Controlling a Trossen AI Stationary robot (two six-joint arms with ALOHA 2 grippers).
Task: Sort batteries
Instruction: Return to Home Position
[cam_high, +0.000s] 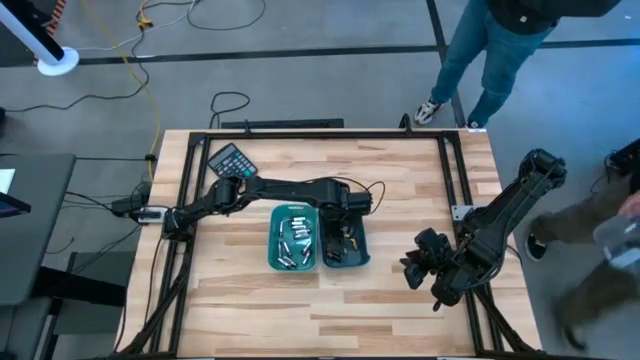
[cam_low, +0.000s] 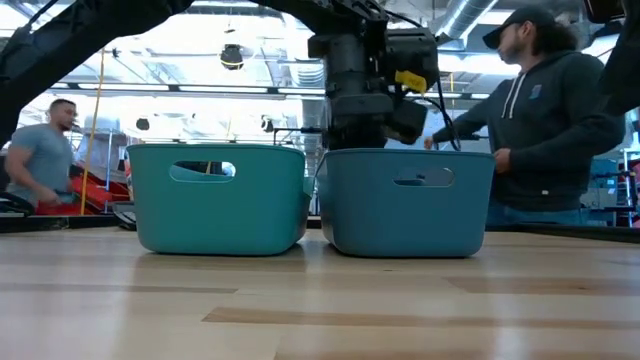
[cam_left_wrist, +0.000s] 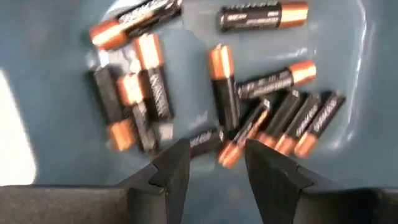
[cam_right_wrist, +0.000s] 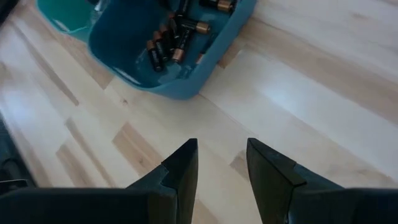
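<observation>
Two teal bins stand side by side mid-table. The left bin (cam_high: 273, 245) holds silvery-grey batteries (cam_high: 293, 238). The right bin (cam_high: 364, 250) holds dark batteries with copper ends (cam_left_wrist: 224, 87), lying loose on its floor, also seen in the right wrist view (cam_right_wrist: 171, 43). My left gripper (cam_left_wrist: 216, 152) hangs over the right bin (cam_low: 405, 205), pointing down, open, with nothing between its fingers; the cells lie below its tips. My right gripper (cam_right_wrist: 222, 149) waits open above bare wood near the table's right edge (cam_high: 415, 262).
A black calculator (cam_high: 231, 160) lies at the far left of the table. A person (cam_low: 550, 110) stands beyond the far edge and another (cam_high: 600, 220) is off the right side. Bare wood lies in front of the bins (cam_low: 320, 300).
</observation>
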